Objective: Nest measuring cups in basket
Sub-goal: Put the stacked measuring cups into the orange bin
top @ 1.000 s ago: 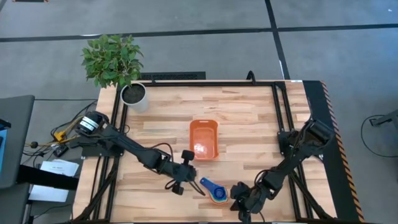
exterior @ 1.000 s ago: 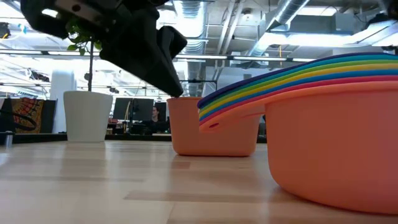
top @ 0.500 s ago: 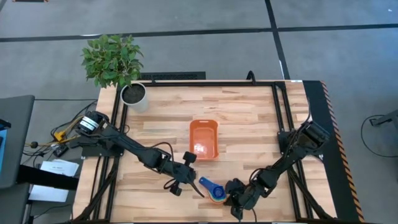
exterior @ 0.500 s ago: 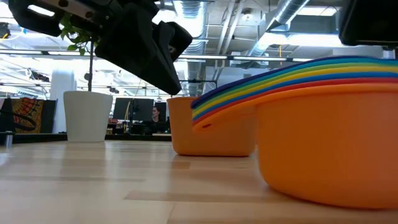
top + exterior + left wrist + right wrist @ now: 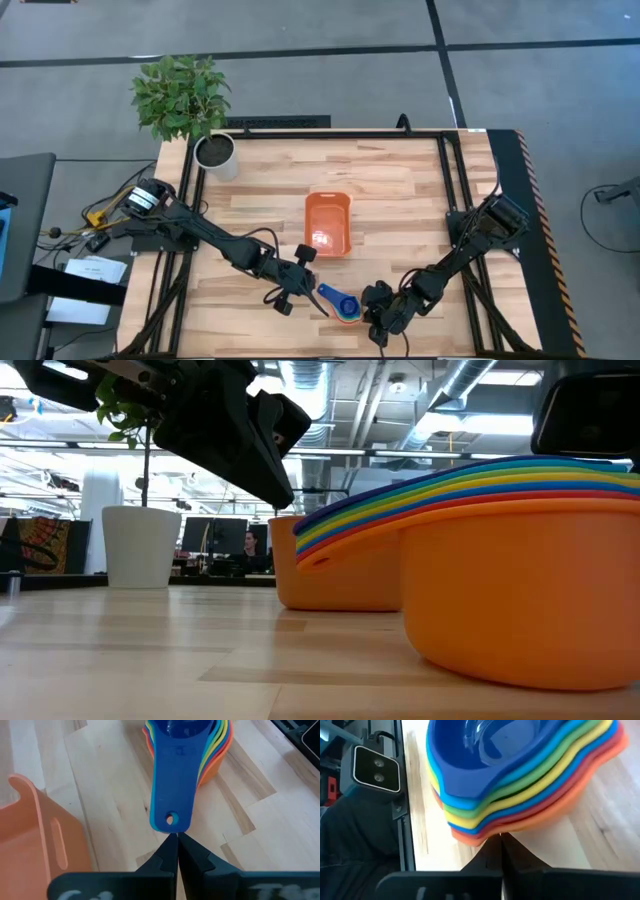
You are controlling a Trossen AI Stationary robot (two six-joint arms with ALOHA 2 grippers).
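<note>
Sitting already nested at the high view's lower centre, below the basket [image 5: 328, 224], the measuring cups [image 5: 346, 308] are flanked by the closed left gripper [image 5: 312, 299] and closed right gripper [image 5: 372, 312], so lifting them in likely needs jaws opened.

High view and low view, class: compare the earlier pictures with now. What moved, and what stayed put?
The nested measuring cups slid left across the table, with the shut right claw at their rim. The shut left claw stayed at the handle tips. Neither claw holds anything. The basket and the plant pot stayed where they were.
</note>
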